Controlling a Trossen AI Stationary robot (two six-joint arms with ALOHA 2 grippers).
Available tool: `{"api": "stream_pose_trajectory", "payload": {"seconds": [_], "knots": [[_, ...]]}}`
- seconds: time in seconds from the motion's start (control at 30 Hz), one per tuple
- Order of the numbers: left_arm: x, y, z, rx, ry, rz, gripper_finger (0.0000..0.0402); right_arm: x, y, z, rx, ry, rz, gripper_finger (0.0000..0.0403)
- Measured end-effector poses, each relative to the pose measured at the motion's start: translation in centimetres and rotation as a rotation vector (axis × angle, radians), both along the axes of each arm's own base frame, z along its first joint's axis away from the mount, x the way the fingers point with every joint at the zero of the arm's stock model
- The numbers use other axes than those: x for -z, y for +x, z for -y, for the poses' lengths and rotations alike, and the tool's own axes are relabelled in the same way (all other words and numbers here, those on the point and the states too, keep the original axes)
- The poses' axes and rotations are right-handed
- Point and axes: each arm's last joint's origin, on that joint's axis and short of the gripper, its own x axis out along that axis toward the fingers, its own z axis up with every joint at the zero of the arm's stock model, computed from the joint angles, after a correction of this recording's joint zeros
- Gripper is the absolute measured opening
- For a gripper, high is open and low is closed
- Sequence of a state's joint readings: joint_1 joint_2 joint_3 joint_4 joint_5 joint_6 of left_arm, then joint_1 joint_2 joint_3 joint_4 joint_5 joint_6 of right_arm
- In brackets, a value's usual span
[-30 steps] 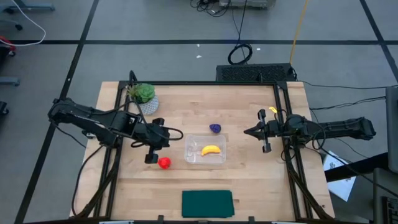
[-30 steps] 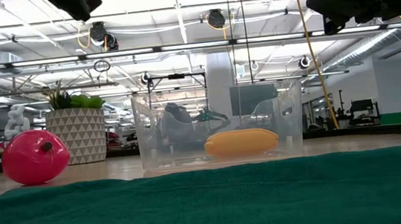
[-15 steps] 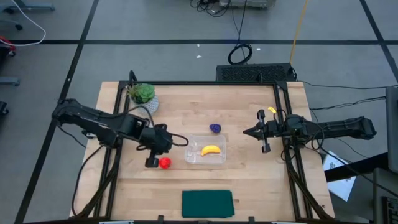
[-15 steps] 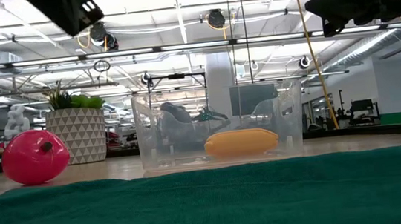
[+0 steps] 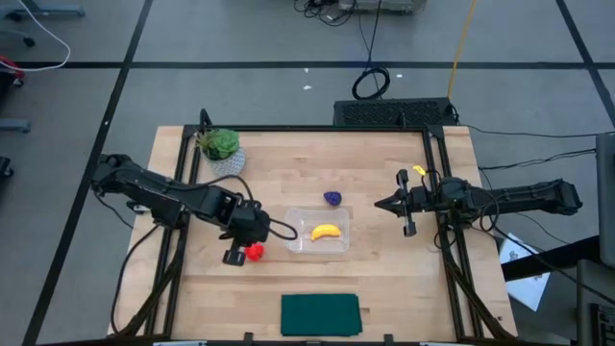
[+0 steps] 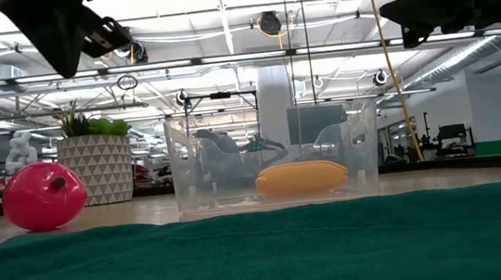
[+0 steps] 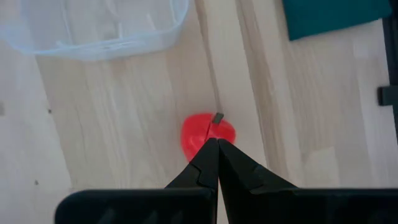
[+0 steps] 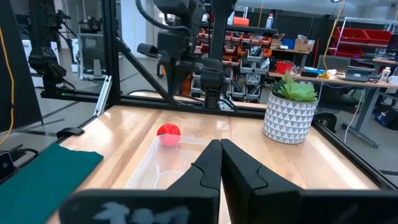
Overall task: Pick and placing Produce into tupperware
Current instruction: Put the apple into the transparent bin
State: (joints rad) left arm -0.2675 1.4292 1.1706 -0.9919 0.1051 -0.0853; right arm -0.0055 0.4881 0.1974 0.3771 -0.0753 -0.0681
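The red fruit lies on the wooden table, left of the clear tupperware. The yellow banana lies inside the tupperware. On the table just beyond the tupperware's far wall sits the purple piece. My left gripper is shut and points steeply down over the red fruit. The low view shows my left gripper well above the fruit. My right gripper is shut and hovers level at the table's right side, pointing toward the tupperware.
A potted green plant stands at the far left of the table. A dark green cloth lies flat by the near edge. Black frame rails run along the table's left and right sides.
My left gripper has come down and moved toward the table's near edge, ending over the red fruit, and has tipped to point more steeply down. It has stayed shut. The fruit, banana and tupperware have not moved.
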Motion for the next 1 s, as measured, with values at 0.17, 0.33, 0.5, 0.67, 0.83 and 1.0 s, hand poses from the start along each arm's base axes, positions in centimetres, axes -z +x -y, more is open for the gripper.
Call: {"api": "stream_pose_trajectory", "payload": {"seconds": [0.17,0.33,0.5,0.67,0.83,1.0], "knots": [[0.01,-0.10,0.20,0.000,0.011,-0.001,0.0006,0.03,0.03,0.00,0.000,0.000,-0.003,0.0000],[0.04,-0.08,0.19,-0.011,0.015,-0.003,0.0006,0.06,0.05,0.01,0.000,0.000,-0.005,0.0000],[0.05,-0.07,0.18,-0.016,0.014,-0.004,0.0006,0.06,0.05,0.01,0.000,0.000,-0.005,0.0000],[0.05,-0.06,0.17,-0.021,0.013,-0.004,0.0022,0.06,0.05,0.01,0.000,0.000,-0.005,0.0000],[0.05,-0.05,0.15,-0.025,0.019,-0.001,0.0064,0.06,0.05,0.01,0.000,0.000,-0.005,0.0000],[0.05,-0.05,0.15,-0.027,0.018,-0.002,0.0109,0.06,0.05,0.01,0.000,0.003,-0.006,0.0000]]}}
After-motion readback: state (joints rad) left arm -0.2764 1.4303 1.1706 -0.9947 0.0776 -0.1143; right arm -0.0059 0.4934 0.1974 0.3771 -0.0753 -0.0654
